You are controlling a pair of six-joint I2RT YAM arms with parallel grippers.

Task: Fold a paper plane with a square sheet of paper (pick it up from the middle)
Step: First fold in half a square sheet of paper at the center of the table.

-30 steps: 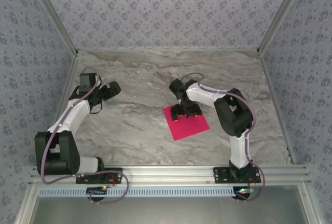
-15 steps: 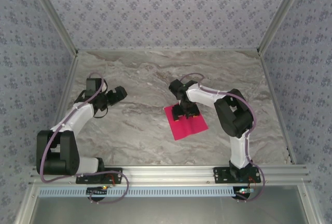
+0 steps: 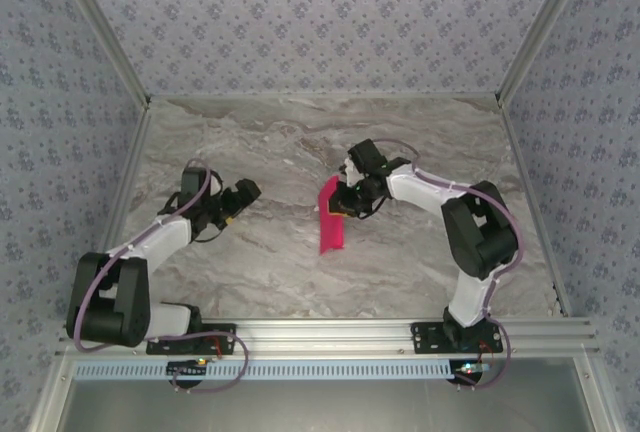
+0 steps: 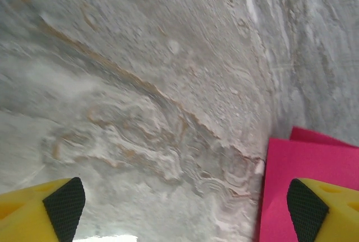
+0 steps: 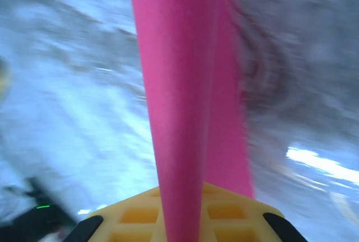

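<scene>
Plainly, the right gripper (image 3: 344, 202) is clamped on the paper (image 3: 331, 224). It pinches the sheet near its middle, so the sheet hangs as a narrow drooping fold a little right of the table's (image 3: 420, 142) centre. The left gripper (image 3: 245, 195) stands wide apart, low over the marble left of centre, facing the paper and holding nothing.

The grip is small on a thin sheet, so a quick swing could let it slide out. A pinch off the true middle would likely set a skewed crease and spoil the later folds. If the left gripper closes on one flap alone and pulls, the paper may tear or come out of the pinch. The right wrist view is blurred, so I cannot tell how deep the paper sits between the fingers. Nor can I tell whether its lower end touches the table; if it drags, it could buckle.

Bare marble lies between the two grippers and out toward the far edge. The right arm's elbow sits nearer the right edge and its wall, so there is less room on that side.
</scene>
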